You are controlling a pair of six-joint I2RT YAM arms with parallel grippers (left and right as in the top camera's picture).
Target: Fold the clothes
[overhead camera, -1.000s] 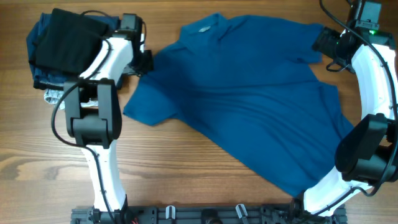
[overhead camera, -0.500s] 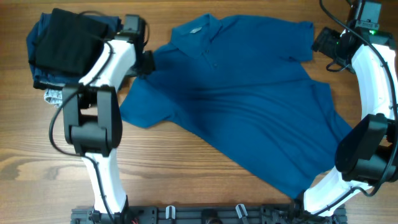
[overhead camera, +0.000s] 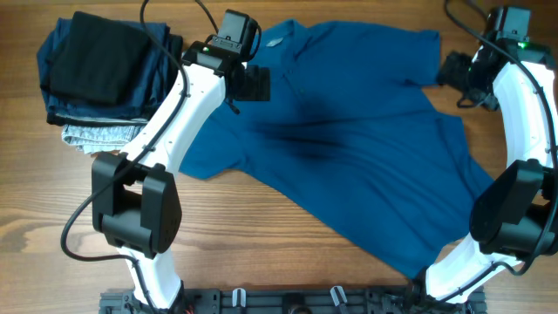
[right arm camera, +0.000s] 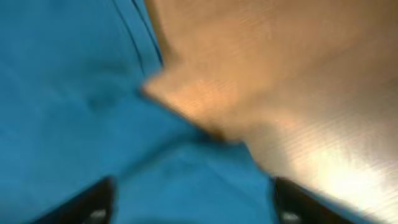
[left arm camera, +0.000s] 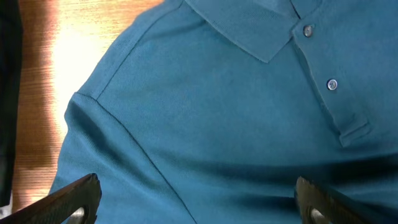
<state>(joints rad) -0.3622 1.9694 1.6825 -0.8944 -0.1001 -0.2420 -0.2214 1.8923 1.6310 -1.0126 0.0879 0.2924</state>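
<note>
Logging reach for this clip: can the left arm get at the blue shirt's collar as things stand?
Probably yes. The left gripper is open right over the blue shirt, with the collar lying flat and uncovered just ahead, and nothing stands between them.

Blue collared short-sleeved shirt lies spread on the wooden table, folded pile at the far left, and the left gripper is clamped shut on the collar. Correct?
Not quite: the left gripper is open, not clamped. The left wrist view shows its fingers wide apart above the blue collared short-sleeved shirt, gripping nothing. The rest holds.
</note>
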